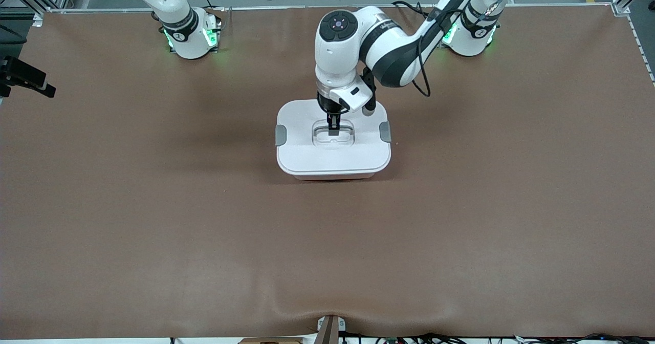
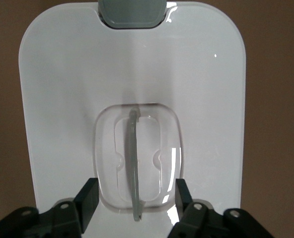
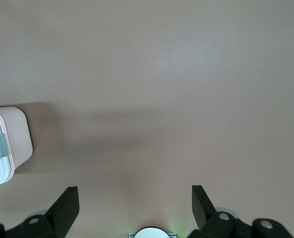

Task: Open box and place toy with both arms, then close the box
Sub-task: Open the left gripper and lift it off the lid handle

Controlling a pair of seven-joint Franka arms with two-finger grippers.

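On brown table, closed box

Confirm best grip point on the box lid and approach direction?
Grip the thin grey handle standing upright in the recess of the lid, coming straight down from above. The lid is flat and wide, so that bar is the only graspable part. The left gripper is already over it, open, fingers straddling the bar. The right gripper waits open over bare table.

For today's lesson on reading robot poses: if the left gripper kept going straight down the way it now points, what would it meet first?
Most likely the grey handle in the recess of the box's white lid. The left gripper is open, a finger on each side of the handle. How far above it the fingers are is unclear.
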